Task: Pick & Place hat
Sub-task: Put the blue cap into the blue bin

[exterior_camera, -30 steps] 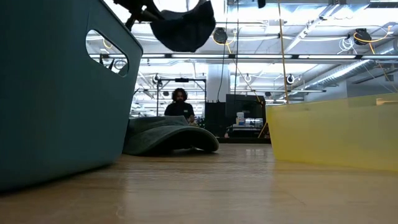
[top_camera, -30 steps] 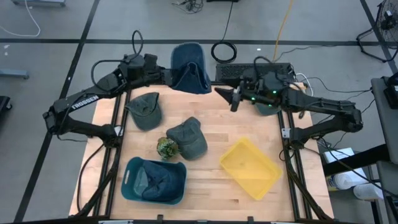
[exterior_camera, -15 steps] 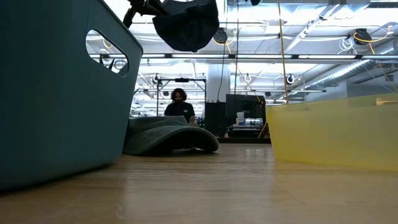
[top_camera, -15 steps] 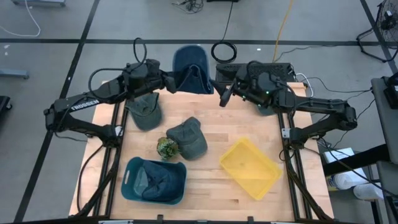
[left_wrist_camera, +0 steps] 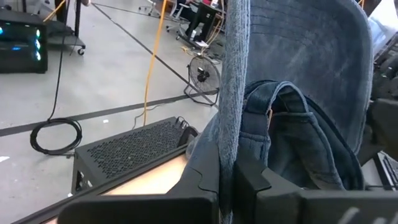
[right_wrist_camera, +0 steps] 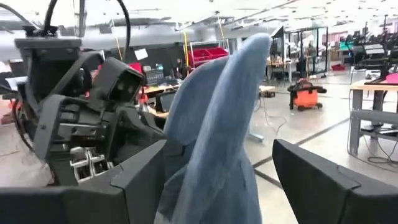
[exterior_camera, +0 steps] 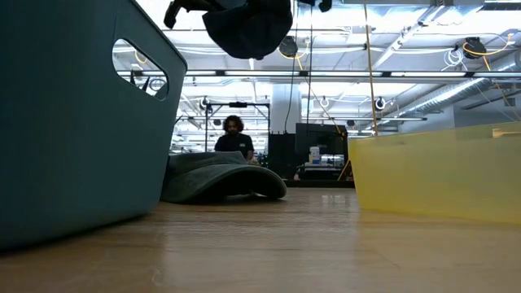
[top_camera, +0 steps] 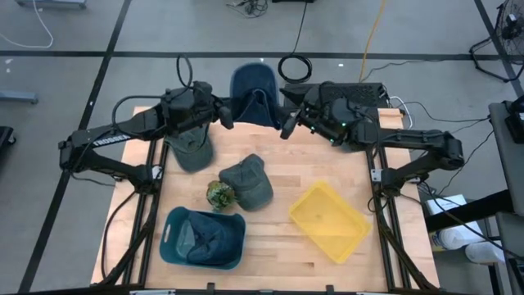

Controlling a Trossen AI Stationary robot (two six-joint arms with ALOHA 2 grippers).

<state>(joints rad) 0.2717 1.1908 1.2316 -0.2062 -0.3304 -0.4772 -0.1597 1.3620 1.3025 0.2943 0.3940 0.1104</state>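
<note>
While the denim hat [top_camera: 250,92] hangs in the air above the table's far edge, you have your left gripper [top_camera: 223,114] clamped on its fabric, the fingers [left_wrist_camera: 245,180] pressed tight together on a fold of the cloth, as the left wrist view shows plainly. Your right gripper [top_camera: 286,125] sits just beside the hat on its other side, fingers [right_wrist_camera: 323,180] spread apart with the hat's blue crown standing between them in the right wrist view; whether either finger actually touches the cloth you cannot tell from here. In the low view the hat [exterior_camera: 248,28] shows as a dark shape up near the ceiling lights, well clear of the wood.

On the table [top_camera: 278,168] below, you have an olive cap [top_camera: 191,146] near the left arm, a grey-green cap [top_camera: 248,180] in the middle with a small camouflage-patterned thing [top_camera: 219,194] touching its left side, a teal bin [top_camera: 203,238] at the near left with denim cloth inside, and a yellow tray [top_camera: 329,221] at the near right. A person [exterior_camera: 234,137] sits in the room beyond the table.
</note>
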